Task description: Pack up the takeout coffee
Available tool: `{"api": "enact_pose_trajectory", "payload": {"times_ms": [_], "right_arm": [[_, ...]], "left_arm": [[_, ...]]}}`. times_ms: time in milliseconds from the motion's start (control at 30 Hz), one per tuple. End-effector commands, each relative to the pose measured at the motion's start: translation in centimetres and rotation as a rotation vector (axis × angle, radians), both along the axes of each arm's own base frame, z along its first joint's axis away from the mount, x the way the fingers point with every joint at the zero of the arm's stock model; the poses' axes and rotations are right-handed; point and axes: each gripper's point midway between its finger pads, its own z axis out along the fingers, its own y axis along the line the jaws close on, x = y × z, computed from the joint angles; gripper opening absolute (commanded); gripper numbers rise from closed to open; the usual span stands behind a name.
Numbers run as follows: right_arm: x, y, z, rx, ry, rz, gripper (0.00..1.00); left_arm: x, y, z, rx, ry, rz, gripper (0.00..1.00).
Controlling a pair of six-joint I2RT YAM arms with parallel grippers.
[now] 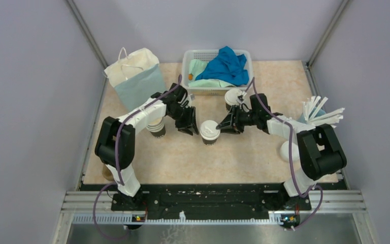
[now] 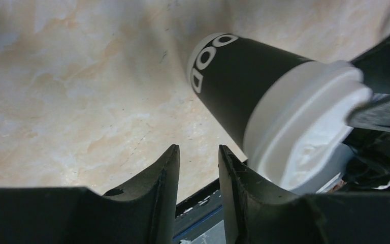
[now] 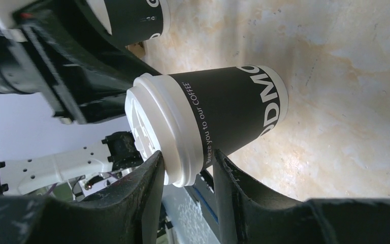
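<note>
Straddling the lid (image 3: 147, 122) of the mid-table takeout cup (image 3: 233, 107) with the right gripper (image 3: 188, 155) — clamped or merely around it, impossible telling. Holding the left gripper (image 2: 198, 152) just left of it, narrowly parted, empty. Risking a topple or popped lid — from tugging that rim sideways.

Reaching in from both sides toward the middle, tips almost meeting. On the left gripper (image 2: 198, 152), narrowly parted and empty; on the right gripper (image 3: 188, 157), similarly narrow, pointing left.
</note>
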Motion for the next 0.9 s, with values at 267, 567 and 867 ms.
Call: {"api": "enact_pose_trajectory", "payload": {"times_ms": [267, 567, 867], "right_arm": [[0.3, -0.7, -0.4, -0.044, -0.009, -0.001, 0.39], [0.7, -0.5, 0.6, -0.033, -0.020, 0.012, 0.43], [0.7, -0.5, 0.5, -0.027, -0.019, 0.006, 0.43]], "left_arm": [[-0.1, 1.0, 1.2, 0.119, -0.058, -0.016, 0.44], [0.6, -0.5, 4.8, 0.016, -0.099, -0.019, 0.56], [0.2, -0.8, 3.8, 0.005, -0.067, -0.028, 0.54]]}}
